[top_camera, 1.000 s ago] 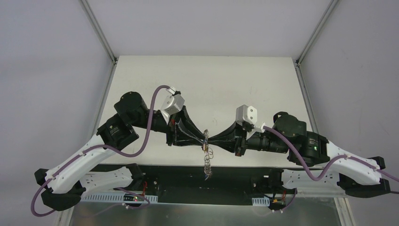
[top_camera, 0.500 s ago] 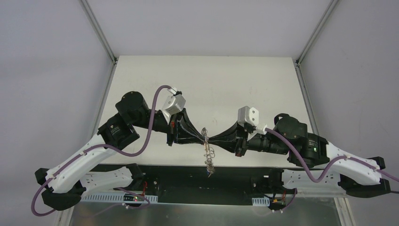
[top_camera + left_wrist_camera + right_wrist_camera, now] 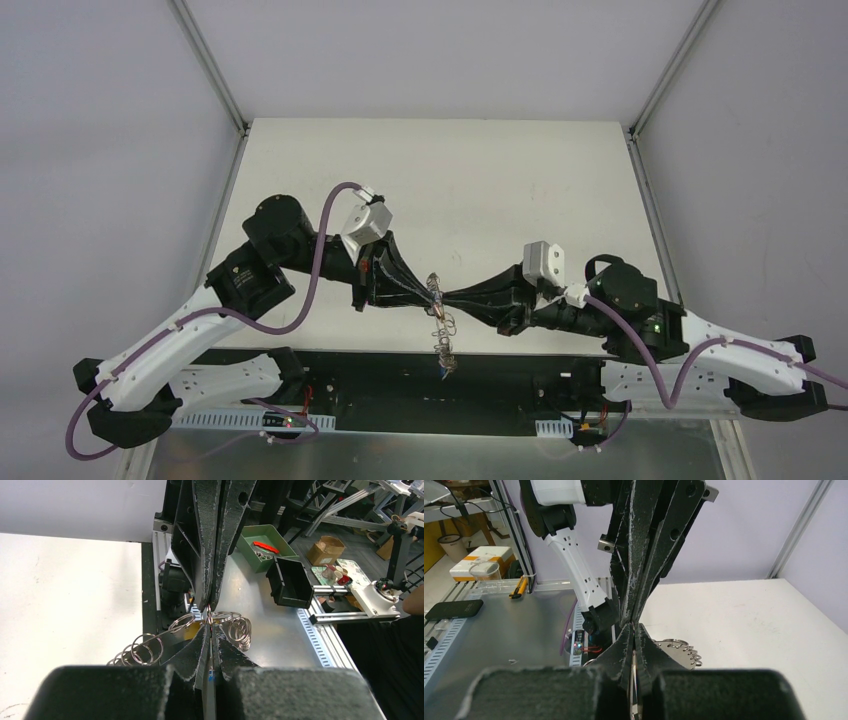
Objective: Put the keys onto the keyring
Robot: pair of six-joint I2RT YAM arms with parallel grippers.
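Note:
The keyring [image 3: 444, 328], a silvery wire ring fringed with small loops, hangs in the air between the two gripper tips. My left gripper [image 3: 436, 293] and right gripper [image 3: 449, 298] meet tip to tip, both shut on its wire. In the left wrist view my left gripper [image 3: 209, 628] pinches the wire, and loops of the keyring [image 3: 150, 646] spread to either side. A yellow key head [image 3: 193, 631] shows behind the left finger. A blue bit, probably the other key [image 3: 442, 368], hangs at the ring's lowest point. The right gripper [image 3: 634, 627] has the keyring [image 3: 681, 647] beside it.
The white table [image 3: 440, 180] stretches behind the grippers, and a black rail [image 3: 400, 385] runs along its near edge. Off the table are a green bin [image 3: 250, 537], a black box [image 3: 290, 582] and a cardboard box [image 3: 325, 550]. A black phone [image 3: 454, 608] lies on the metal bench.
My left gripper has closed onto the keyring. The right arm's wrist has shifted right and toward the near edge, while both tips stay together. The ring hangs slightly differently.

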